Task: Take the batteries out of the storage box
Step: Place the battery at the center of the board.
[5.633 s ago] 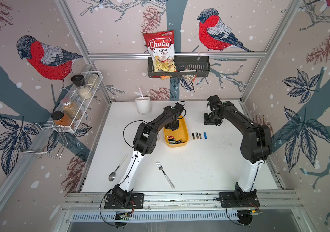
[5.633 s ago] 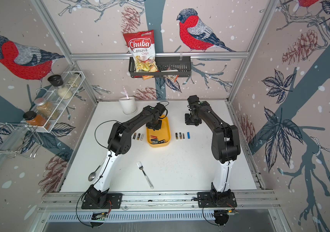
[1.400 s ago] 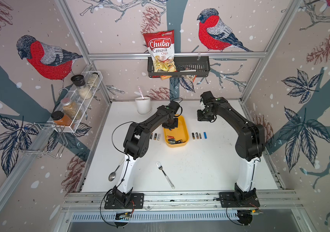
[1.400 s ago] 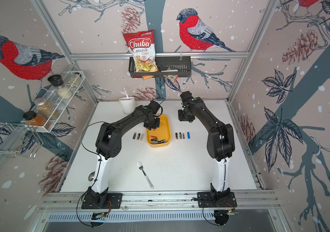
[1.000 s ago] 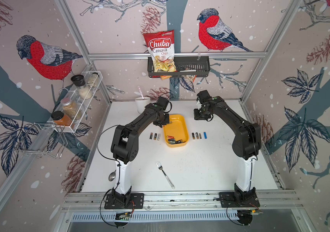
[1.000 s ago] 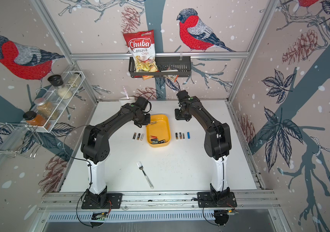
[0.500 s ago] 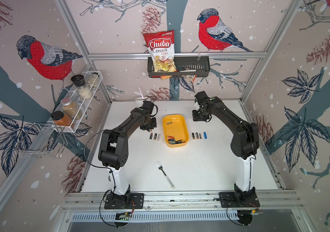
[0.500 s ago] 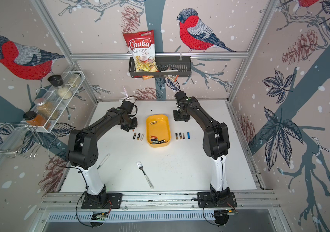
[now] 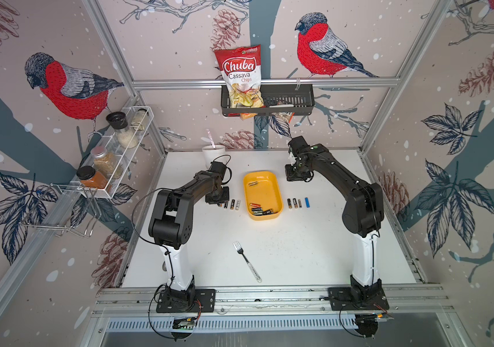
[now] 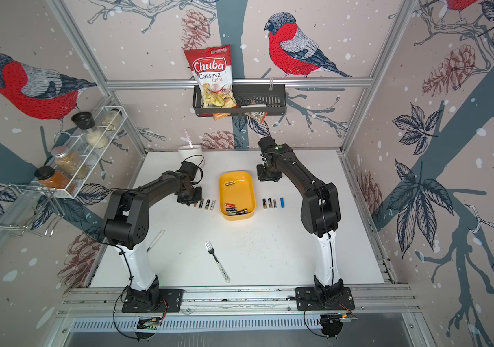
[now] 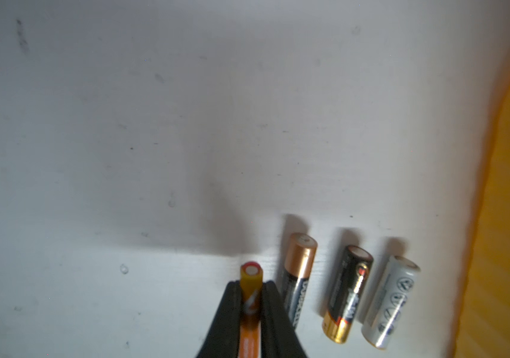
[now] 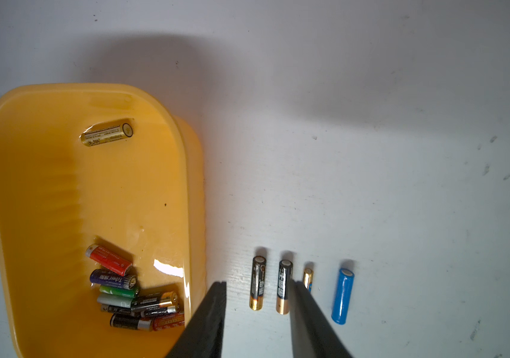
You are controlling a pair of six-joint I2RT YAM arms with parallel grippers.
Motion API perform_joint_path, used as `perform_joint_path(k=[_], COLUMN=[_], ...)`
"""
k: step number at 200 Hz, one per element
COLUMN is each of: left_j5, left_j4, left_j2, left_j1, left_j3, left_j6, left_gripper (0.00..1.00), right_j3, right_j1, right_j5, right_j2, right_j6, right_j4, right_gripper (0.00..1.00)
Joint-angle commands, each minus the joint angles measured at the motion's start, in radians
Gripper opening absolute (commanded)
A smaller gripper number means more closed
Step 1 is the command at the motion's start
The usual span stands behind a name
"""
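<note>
About ten batteries (image 12: 118, 290) in storage box (image 12: 30, 155) | left pincer (image 11: 252, 285) clamps orange battery (image 11: 249, 310) | right pincer (image 12: 256, 282) parted, empty

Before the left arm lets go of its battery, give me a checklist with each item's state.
1. Left fingers clamped on the orange battery: ok.
2. Bare table beside the copper-topped battery for the drop: ok.
3. Orange battery resting on the table: cannot tell.
4. Right fingers open, holding nothing: ok.
5. Storage box emptied: not ok, a pile of batteries lies inside.
</note>
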State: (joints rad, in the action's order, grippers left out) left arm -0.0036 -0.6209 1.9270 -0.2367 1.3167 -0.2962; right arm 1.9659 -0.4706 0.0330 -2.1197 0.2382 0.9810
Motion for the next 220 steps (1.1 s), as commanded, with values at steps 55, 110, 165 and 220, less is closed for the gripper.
perform_joint_path(k=[55,110,165,220], left_j5=[-0.033,-0.04,-0.051,-0.056], left_j4=[0.043,0.035,0.016,0.012], left_j2=[0.045,0.052,0.034,0.03], left_j1=[0.006,0.006,0.006,0.006], left_j3=[-0.006,0.003,-0.011,-0.013], left_j6=[0.02,0.026,0.027,0.024], left_gripper=[0.16,0.16,0.16,0.16], right_j3=[0.008,0.002,0.005,0.004], right_j1=[-0.005,-0.005,-0.003,-0.005], right_j5=[-0.024,-0.024,-0.023,-0.024], right_j2=[-0.004,-0.005,-0.007,-0.002], right_j6=[0.007,0.006,0.008,0.007], right_j4=[0.031,0.027,0.028,0.027], right_gripper=[0.4,0.41,0.41,0.41])
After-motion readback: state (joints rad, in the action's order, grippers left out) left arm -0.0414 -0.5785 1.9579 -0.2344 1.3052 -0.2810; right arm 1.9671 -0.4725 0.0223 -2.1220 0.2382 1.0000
